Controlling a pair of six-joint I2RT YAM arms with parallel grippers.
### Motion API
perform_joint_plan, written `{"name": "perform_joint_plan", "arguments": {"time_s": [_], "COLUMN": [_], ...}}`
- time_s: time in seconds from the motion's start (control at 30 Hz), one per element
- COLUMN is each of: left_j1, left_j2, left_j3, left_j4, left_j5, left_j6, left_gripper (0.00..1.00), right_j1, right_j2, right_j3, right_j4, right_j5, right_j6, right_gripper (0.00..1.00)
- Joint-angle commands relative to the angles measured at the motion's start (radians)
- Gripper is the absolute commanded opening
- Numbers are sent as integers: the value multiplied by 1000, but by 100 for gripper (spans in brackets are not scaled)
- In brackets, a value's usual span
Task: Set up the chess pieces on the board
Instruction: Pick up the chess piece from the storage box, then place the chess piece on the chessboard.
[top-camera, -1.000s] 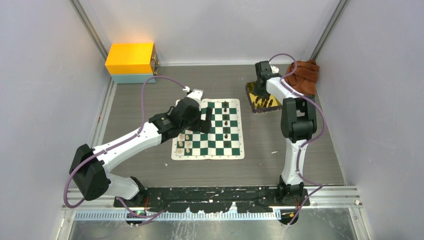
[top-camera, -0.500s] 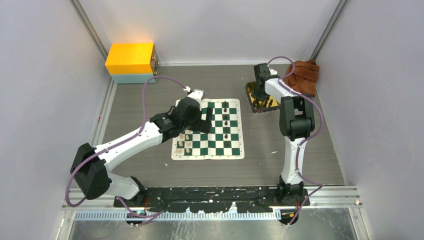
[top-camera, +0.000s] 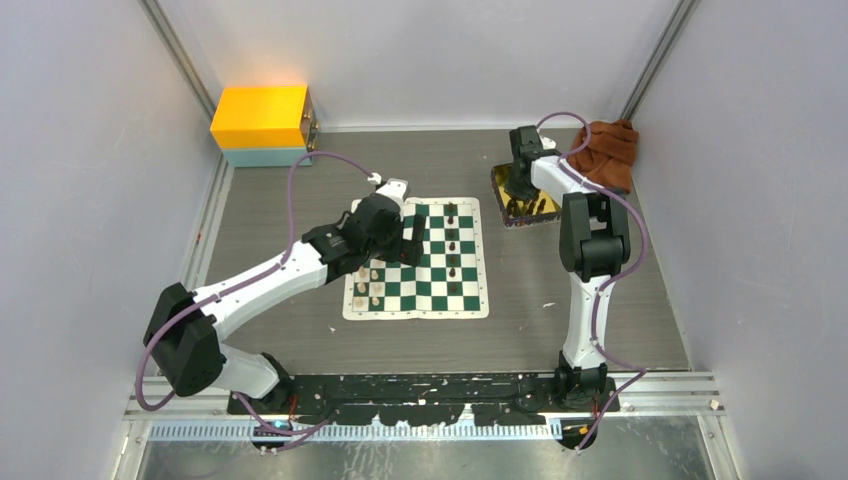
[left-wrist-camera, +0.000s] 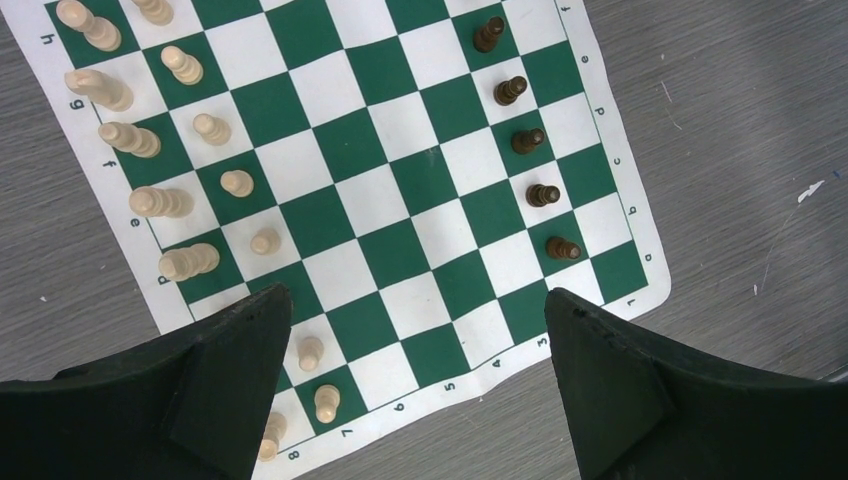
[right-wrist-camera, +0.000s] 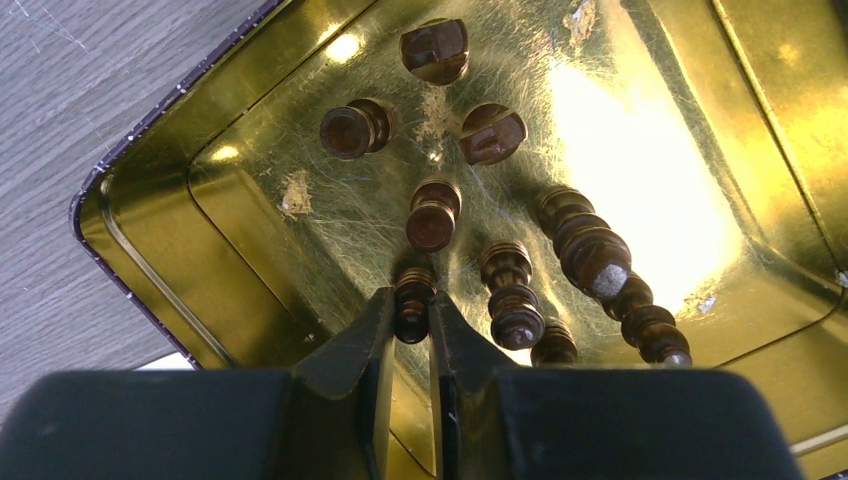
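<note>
Pincer on my right (right-wrist-camera: 411, 298) was down inside the gold tray (right-wrist-camera: 150, 230), its two fingers drawn close on one dark piece (right-wrist-camera: 415, 292), which sat pinched between the tips at the near end of the tray floor. Around it lay the other dark pieces (right-wrist-camera: 590, 255): some on their sides, some end-on to my wrist camera, and a few crowded against one another just right of the pinched one. From above, that tray (top-camera: 545, 205) sat on the table (top-camera: 300, 330) right of the board (top-camera: 430, 270), apart from it, with a brown cloth (top-camera: 608, 150) just beyond.

My left pincer (left-wrist-camera: 415, 298) hung over the far left part of the board (left-wrist-camera: 405, 120) with its jaws spread wide and nothing between them.

On the board, five dark pieces (left-wrist-camera: 528, 140) stood upright in a line, each on its own square, one row in from the lettered edge. On the opposite side the cream pieces (left-wrist-camera: 237, 182) stood in two rows, the taller ones on the outer row, the small ones beside them. My left finger hid part of those rows, so I could not count them.

A yellow box (top-camera: 262, 117) stood at the far left corner of the table.
</note>
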Motion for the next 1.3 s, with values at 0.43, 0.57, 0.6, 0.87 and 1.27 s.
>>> {"name": "perform_joint_plan", "arguments": {"time_s": [0.43, 0.57, 0.6, 0.87, 1.27], "left_j1": [8, 8, 8, 7, 7], "left_j2": [-15, -26, -29, -71, -163], "left_j3": [0, -15, -19, -43, -115], "left_j4": [53, 60, 60, 53, 58], "left_j5": [5, 5, 5, -5, -32], "left_j6": [-9, -17, -18, -31, -56], "left_gripper": [97, 97, 97, 96, 96], "right_j1": [-6, -1, 1, 57, 402], "right_j2": [-88, -143, -158, -292, -714], "right_j3": [30, 3, -5, -57, -441], "right_j4": [23, 36, 38, 6, -95], "right_j5": [-15, -12, -9, 24, 190], "right_j6": [-30, -36, -38, -54, -34], "right_gripper": [1, 1, 1, 1, 1]}}
